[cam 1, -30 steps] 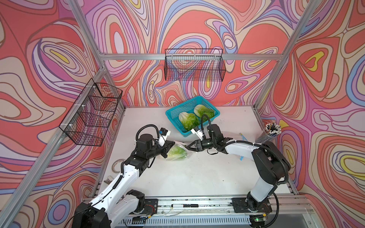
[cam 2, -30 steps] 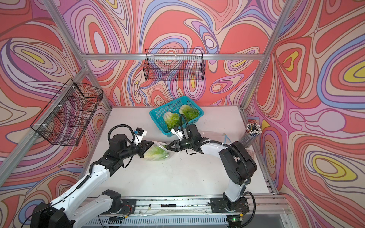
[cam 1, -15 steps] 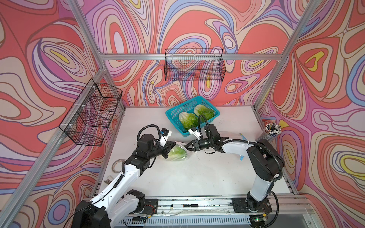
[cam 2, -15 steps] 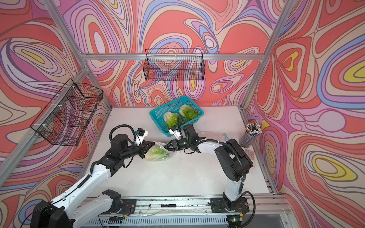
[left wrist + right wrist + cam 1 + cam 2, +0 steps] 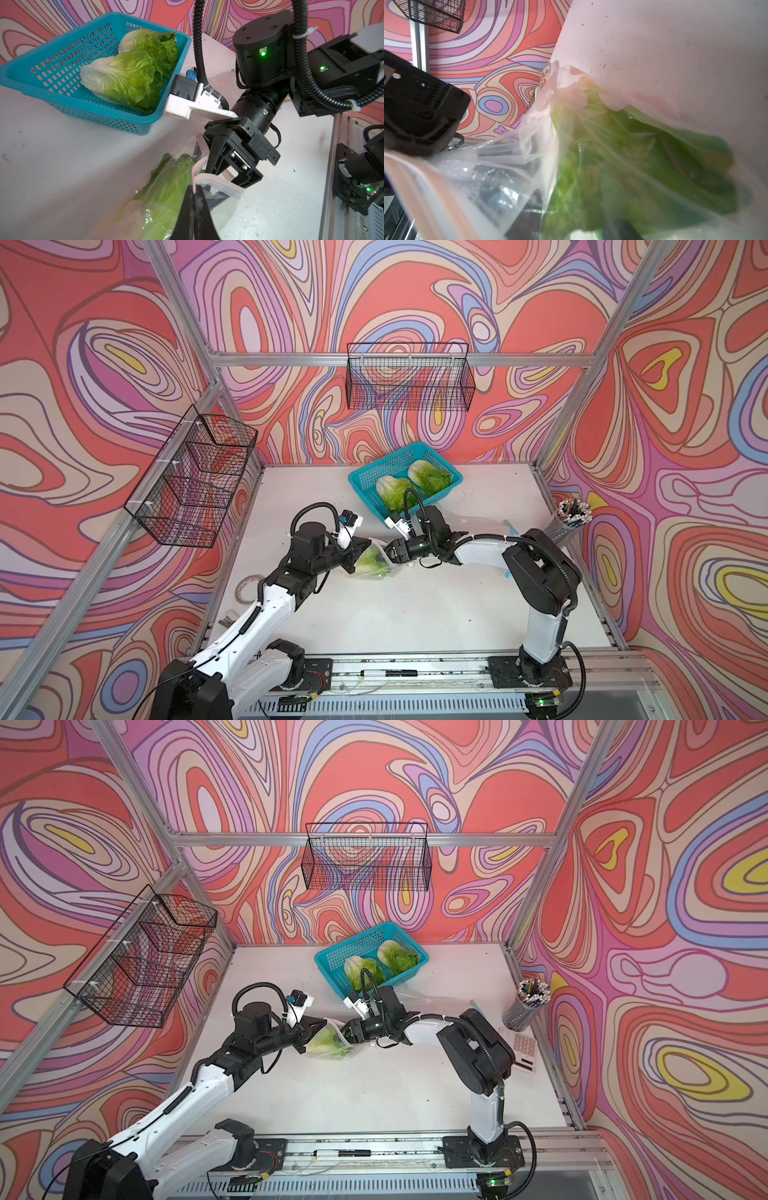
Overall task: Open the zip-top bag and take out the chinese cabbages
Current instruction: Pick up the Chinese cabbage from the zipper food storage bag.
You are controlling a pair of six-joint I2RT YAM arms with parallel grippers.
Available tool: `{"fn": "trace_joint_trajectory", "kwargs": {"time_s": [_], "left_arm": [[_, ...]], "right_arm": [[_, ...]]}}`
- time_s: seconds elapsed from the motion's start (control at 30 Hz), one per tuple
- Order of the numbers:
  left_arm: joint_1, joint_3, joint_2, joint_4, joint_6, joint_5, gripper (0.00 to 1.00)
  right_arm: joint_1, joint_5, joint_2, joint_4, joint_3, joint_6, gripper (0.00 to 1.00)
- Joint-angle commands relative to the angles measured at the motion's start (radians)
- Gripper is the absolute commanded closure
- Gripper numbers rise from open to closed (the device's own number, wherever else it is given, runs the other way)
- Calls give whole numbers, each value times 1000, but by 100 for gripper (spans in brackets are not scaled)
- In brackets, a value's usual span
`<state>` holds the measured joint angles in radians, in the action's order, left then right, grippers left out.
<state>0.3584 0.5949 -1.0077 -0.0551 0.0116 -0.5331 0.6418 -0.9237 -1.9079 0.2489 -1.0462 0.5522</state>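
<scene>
Left arm stretched low over table (image 5: 415, 614), left gripper (image 5: 194, 192) pinched tight on rim of zip-top bag (image 5: 226, 188), holding mouth up. Right arm bent at elbow, reaching in from opposite side; right gripper (image 5: 227, 176) at bag mouth, jaws partly spread, nothing clamped (wrist view blurred by plastic). First cabbage (image 5: 172, 187) inside bag; second cabbage (image 5: 392, 492) and third cabbage (image 5: 429, 477) side by side in blue basket (image 5: 365, 477) behind

Teal basket (image 5: 380, 467), pencil cup (image 5: 519, 1013), calculator (image 5: 524, 1050), wire rack (image 5: 409, 383)
</scene>
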Motion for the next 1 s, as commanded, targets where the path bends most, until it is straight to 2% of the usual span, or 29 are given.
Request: {"fn": "trace_joint_trajectory", "kwargs": {"time_s": [0.0, 0.23, 0.3, 0.47, 0.57, 0.6, 0.7, 0.83, 0.9, 0.97], "left_arm": [[9, 12, -8, -34, -6, 10, 100], [10, 8, -14, -43, 3, 21, 100], [11, 6, -14, -36, 9, 32, 97], [11, -11, 16, -19, 26, 78, 75], [11, -27, 42, -16, 45, 93, 52], [11, -31, 49, -12, 53, 99, 44], [11, -43, 68, 0, 83, 133, 31], [11, -67, 112, 21, 120, 248, 7], [11, -105, 149, 26, 135, 310, 0], [11, -120, 183, 34, 151, 375, 0]], "right_arm": [[12, 8, -23, 46, -16, 26, 54], [14, 19, -34, 153, -2, 94, 67], [13, 20, -36, 179, 1, 107, 73], [13, 36, -26, 156, 3, 74, 89], [14, 48, -9, 100, -4, 23, 97], [13, 52, -1, 83, -3, 6, 98], [14, 53, 10, 61, -6, -21, 100], [13, 53, 18, 53, -8, -40, 100], [12, 54, 22, 53, -8, -41, 100], [11, 55, 25, 56, -8, -45, 100]]}}
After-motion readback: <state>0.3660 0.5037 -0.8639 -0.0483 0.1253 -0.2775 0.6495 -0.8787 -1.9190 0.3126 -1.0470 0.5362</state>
